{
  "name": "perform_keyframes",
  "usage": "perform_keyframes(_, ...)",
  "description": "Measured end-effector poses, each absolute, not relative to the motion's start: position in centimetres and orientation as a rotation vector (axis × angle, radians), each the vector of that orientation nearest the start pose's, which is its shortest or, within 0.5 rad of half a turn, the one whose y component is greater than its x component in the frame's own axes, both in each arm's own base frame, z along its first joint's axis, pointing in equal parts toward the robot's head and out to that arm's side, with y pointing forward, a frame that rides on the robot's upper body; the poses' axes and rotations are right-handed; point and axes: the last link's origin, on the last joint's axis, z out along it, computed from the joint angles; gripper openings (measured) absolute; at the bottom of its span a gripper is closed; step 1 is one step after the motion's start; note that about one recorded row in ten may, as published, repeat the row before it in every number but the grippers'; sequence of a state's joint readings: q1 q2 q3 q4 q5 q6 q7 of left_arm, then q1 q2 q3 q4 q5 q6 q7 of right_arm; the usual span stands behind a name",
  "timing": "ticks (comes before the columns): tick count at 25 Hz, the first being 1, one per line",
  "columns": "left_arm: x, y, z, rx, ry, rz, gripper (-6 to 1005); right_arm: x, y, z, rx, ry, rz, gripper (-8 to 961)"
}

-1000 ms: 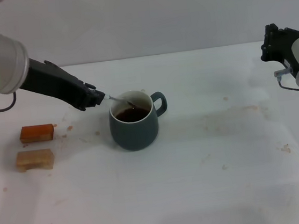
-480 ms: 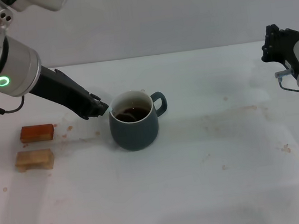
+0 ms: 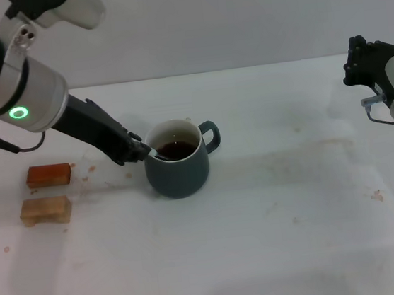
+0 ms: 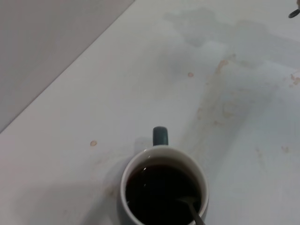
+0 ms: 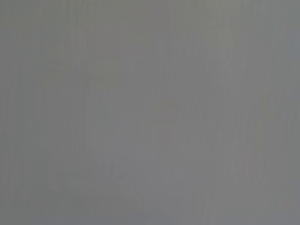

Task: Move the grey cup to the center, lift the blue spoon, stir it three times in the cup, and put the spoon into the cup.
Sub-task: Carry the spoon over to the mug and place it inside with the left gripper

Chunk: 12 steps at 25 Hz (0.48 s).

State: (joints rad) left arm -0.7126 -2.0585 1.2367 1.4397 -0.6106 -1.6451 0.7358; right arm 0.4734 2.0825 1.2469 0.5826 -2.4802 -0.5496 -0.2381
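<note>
Two arms are in my head view, and only the left one is working. My left claw (image 3: 143, 152) is down low, right beside the rounded dark grey cup (image 3: 178, 167), on the side away from its loop handle. It looks clenched on the pale handle of the small blue spoon (image 3: 156, 153), which leans over the cream rim and down into the dark brown drink. The claw tip and the cup rim are so close that I cannot tell if they touch.

From my left wrist camera I look straight down into the grey cup (image 4: 161, 187). The thin silver neck of the spoon (image 4: 193, 212) slants into the drink near the rim, on the side across from the handle. The spoon's bowl is under the dark liquid, so I cannot see it.

The cup stands upright near the middle of the white table (image 3: 285, 237). The table has faint brown stains and crumbs on it. A reddish-brown small block (image 3: 48, 175) and a tan small block (image 3: 45, 210) lie one behind the other, well apart from the cup, on my left.

My right claw (image 3: 367, 62) is parked low at the far right edge, well away from the cup. I cannot tell how it is set. My right wrist camera shows only plain grey.
</note>
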Motion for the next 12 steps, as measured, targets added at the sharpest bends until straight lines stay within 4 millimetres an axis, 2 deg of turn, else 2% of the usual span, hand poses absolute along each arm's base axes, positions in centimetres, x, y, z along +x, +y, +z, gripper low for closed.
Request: perform_keyframes(12,-11.9,38.6,2.4,-2.703,-0.562,0.324,181,26.9,39.7,-3.2,-1.704,0.566,0.471,29)
